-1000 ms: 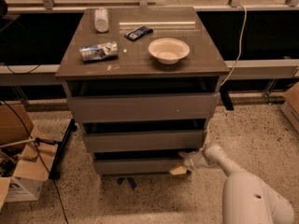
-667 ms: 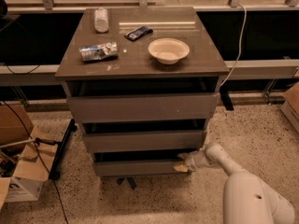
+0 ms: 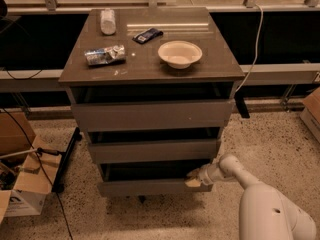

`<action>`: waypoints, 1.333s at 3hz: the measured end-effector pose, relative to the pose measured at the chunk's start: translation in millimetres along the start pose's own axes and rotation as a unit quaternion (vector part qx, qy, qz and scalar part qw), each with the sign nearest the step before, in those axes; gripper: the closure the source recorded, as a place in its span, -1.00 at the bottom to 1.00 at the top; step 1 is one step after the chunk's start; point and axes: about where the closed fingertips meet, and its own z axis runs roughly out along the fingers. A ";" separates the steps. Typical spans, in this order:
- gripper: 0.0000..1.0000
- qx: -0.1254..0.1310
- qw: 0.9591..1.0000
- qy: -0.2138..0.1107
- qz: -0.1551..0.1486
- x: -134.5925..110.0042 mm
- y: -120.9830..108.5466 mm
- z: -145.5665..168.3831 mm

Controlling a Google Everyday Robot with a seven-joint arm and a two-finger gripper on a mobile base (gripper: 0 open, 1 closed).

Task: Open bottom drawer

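**At the lowest drawer, claw on its right corner**

Low on the right, we see one claw (image 3: pixel 194 179) with tan tips, touching the upper right corner of the bottom drawer (image 3: pixel 145 187). It stands narrow. Behind it, one smooth white arm (image 3: pixel 260 206) comes in from the lower right.

We count three flat, handleless grey-brown drawer fronts. The bottom one sits nearest the floor, with a dark gap above it.

On the glossy desk (image 3: pixel 150 70) lie four things: one round pale bowl (image 3: pixel 180 54), one crumpled packet (image 3: pixel 105 55), one dark wrapper (image 3: pixel 148 35) and one pale bottle (image 3: pixel 107 21) on its side.

Speckled floor (image 3: pixel 150 216) spreads before the drawers, and one open cardboard box (image 3: pixel 22 196) stands at the left.
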 end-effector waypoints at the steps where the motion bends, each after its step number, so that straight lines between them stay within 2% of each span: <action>1: 0.46 -0.001 1.000 0.000 0.000 0.2 0.9 0.9; 3: -0.47 -0.002 1.000 0.000 0.000 0.3 1.8 2.1; 4: -1.00 -0.005 1.000 0.029 0.010 16.2 18.3 2.6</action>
